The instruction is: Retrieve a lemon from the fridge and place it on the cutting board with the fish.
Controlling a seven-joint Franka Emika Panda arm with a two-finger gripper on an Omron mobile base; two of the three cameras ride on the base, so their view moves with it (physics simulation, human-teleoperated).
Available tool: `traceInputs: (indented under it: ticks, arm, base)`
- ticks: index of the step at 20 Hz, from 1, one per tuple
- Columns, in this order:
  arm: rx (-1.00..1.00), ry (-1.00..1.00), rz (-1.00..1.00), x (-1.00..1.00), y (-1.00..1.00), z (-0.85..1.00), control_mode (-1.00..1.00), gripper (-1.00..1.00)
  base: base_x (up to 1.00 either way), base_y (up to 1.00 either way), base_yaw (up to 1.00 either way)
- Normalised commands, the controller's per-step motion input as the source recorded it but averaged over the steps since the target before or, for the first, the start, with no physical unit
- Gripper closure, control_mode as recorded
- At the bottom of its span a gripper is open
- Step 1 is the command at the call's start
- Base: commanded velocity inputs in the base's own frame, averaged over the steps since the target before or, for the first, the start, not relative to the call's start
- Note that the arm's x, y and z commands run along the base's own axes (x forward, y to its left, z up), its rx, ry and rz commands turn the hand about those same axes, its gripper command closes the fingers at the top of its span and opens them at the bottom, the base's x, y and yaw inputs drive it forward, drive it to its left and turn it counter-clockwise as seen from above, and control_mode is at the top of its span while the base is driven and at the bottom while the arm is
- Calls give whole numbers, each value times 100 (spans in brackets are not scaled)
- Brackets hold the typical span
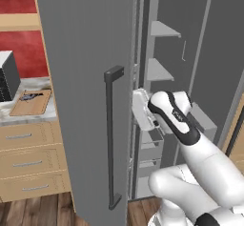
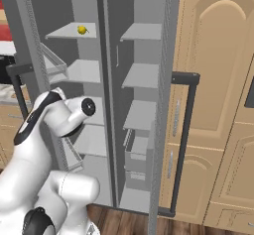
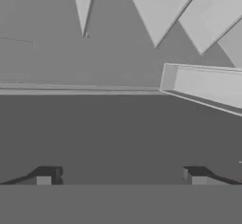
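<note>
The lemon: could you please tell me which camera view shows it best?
The right base view: the lemon sits plainly on an upper shelf of the open fridge. In the left base view the fridge door covers that side; the hand view gives grey shelves, no fruit.

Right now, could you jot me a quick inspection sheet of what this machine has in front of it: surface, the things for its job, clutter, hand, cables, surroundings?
Surface: marble counter to the left of the fridge, over wooden drawers.
Job's things: fridge with both doors swung open; lemon on an upper left shelf; cutting board on the counter with the fish lying on it.
Clutter: microwave beside the board.
Hand: hand open, empty, pointing into the fridge, well below the lemon's shelf.
Cables: nothing seen.
Surroundings: tall wooden cabinets to the fridge's right, red wall behind the counter, wood floor.
</note>
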Motion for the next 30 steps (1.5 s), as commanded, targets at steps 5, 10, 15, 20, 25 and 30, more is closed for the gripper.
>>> traceInputs:
  ticks: [5,10,15,20,25,30]
  arm:
    - [1,2,10,-76,47,-12,-100,-100]
    - [2,16,11,-100,55,-1,-100,-100]
    - [0,20,7,-99,91,0,-100,-100]
    - [0,11,1,-70,100,0,-100,-100]
    - [0,0,0,-41,100,0,-100,-100]
    - [0,-5,-4,-28,100,0,-100,-100]
  base:
    - [0,0,0]
    - [0,0,0]
    - [0,0,0]
    - [0,0,0]
    - [0,0,0]
    - [0,0,0]
